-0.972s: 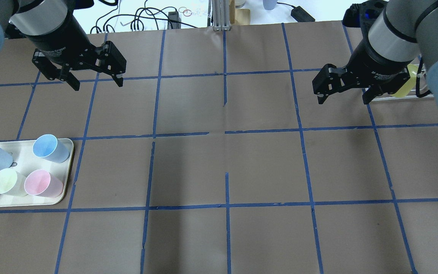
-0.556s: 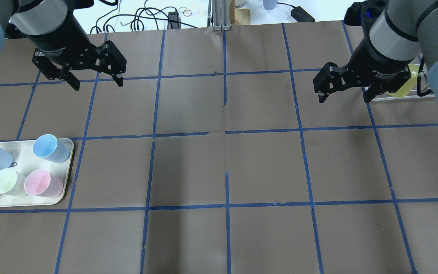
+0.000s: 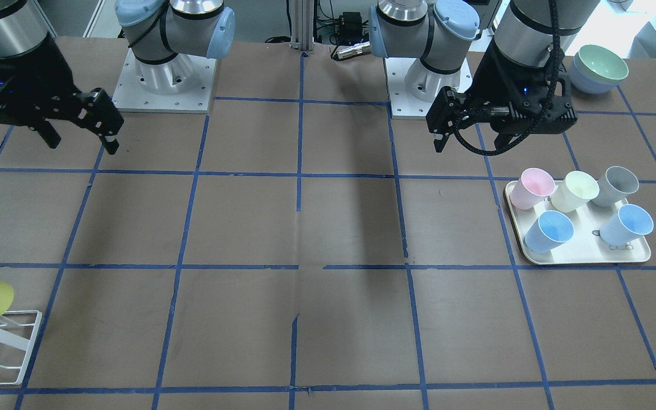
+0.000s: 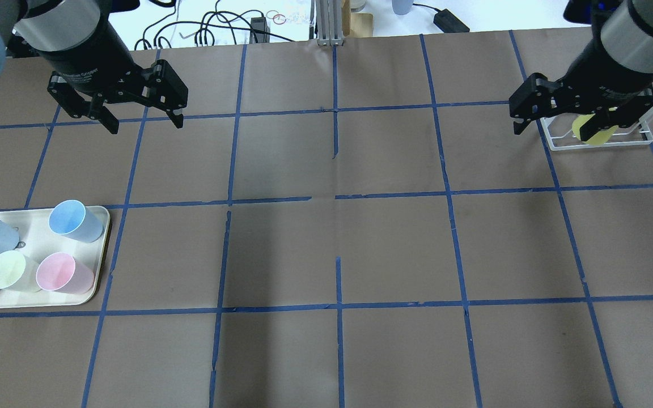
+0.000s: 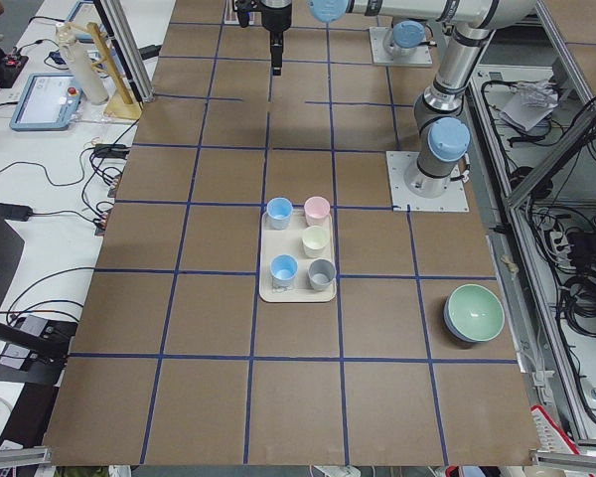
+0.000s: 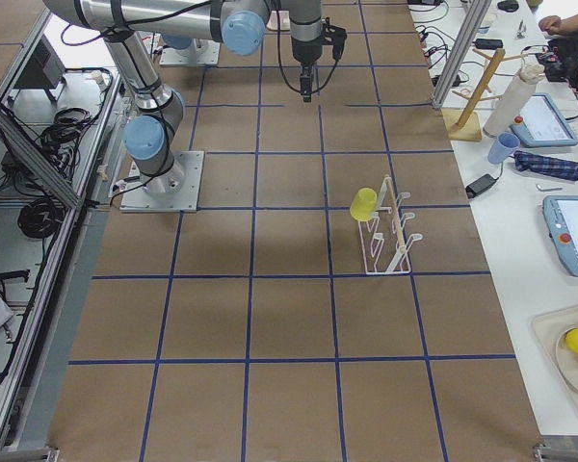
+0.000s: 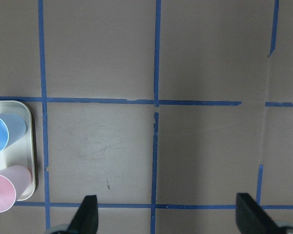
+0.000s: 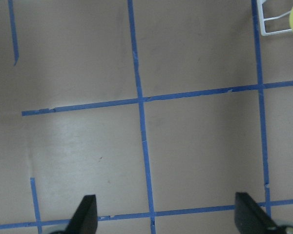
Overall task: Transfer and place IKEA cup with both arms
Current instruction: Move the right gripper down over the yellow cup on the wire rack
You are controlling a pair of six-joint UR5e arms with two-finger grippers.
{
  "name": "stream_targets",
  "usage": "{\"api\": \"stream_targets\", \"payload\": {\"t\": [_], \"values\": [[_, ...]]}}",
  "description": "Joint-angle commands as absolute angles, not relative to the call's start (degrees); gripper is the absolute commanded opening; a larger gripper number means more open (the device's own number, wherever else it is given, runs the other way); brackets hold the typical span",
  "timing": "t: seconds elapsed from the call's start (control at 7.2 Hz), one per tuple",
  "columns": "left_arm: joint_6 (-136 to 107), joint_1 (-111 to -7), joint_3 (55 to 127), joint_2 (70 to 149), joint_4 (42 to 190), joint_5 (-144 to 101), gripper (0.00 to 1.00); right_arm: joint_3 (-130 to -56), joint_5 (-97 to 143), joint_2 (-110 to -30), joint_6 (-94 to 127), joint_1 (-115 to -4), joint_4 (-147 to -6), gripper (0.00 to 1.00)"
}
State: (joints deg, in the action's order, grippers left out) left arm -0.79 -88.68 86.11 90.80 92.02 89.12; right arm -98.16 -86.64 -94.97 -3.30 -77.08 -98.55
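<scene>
Currently left hand [image 4: 146,127], right hand [image 4: 552,135] spread, empty, IKEA cup [image 6: 363,203] on rack [image 4: 604,147], five cups [image 3: 574,191] on tray [image 3: 584,251]

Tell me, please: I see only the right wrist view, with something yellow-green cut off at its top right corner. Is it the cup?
Observer: Yes, the IKEA cup, hanging on a white wire rack.
Operator: What does the left pincer do?
Observer: The left pincer is open and empty, above the table.
Operator: Are other cups there?
Observer: Five pastel cups stand on a tray on the robot's left side.
</scene>
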Motion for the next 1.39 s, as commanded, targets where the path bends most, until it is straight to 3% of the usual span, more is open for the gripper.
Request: {"api": "stream_targets", "payload": {"t": [0.0, 0.56, 1.25], "values": [[-0.9, -88.7, 86.0, 91.0, 91.9, 89.1, 1.00, -97.9, -86.5, -91.0, -12.0, -69.7, -101.5, 1.00], [-0.9, -88.7, 85.3, 91.5, 91.9, 89.1, 1.00, -97.8, -88.4, -83.1, -30.0, -64.9, -115.5, 1.00], [-1.0, -88.7, 85.9, 91.2, 91.9, 89.1, 1.00, -94.9, -86.7, -74.5, -34.2, -61.4, -122.1, 1.00]]}}
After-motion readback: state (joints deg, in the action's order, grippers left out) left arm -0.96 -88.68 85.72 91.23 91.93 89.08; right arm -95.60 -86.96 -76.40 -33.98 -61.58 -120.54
